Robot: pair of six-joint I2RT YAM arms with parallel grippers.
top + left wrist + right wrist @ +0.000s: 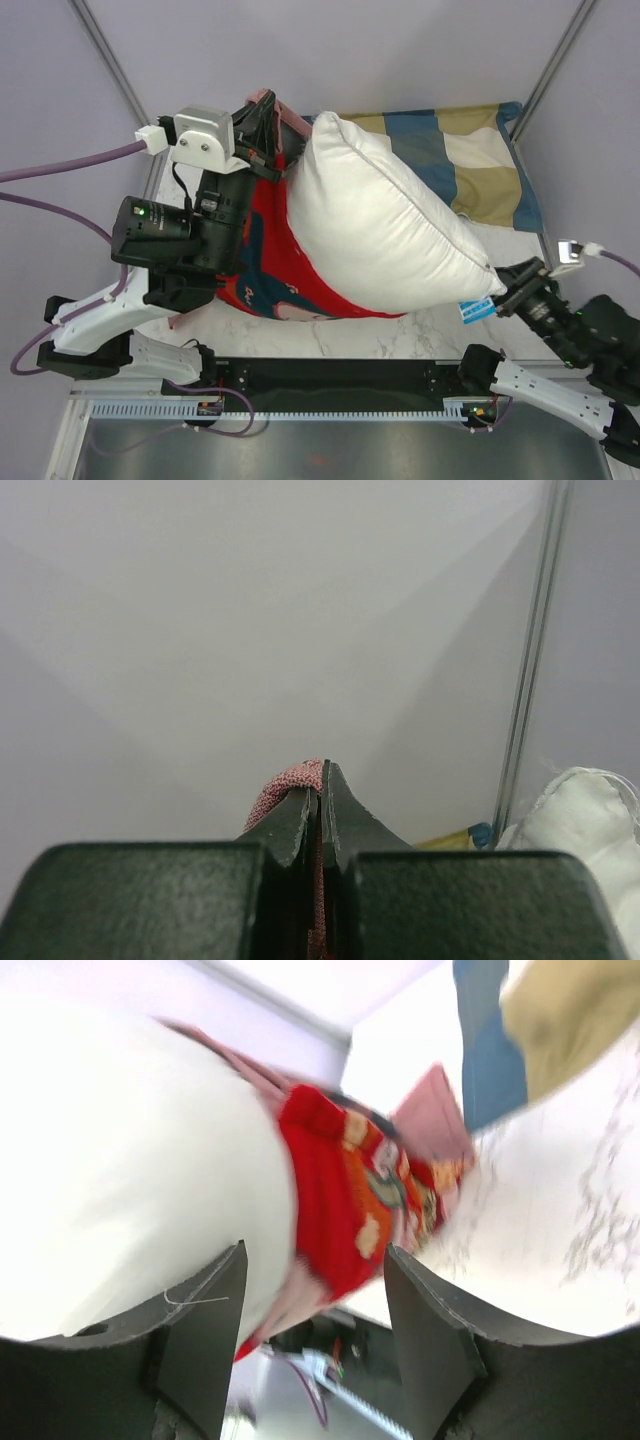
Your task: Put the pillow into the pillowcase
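Pinching hem of the pillowcase [265, 270] in left gripper [320, 780], pressed together. Spread at right gripper [315, 1252], just beside corner of the pillow [385, 225]; long axis from there toward left gripper, nearer to right

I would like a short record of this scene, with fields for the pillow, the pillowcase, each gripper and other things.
pillow: white, lying across the pillowcase, mostly outside it
pillowcase: red, under the pillow, pink edge pinched
left gripper: shut on the pillowcase edge
right gripper: open, at the pillow's near right corner
other: checked cloth at far right of the table
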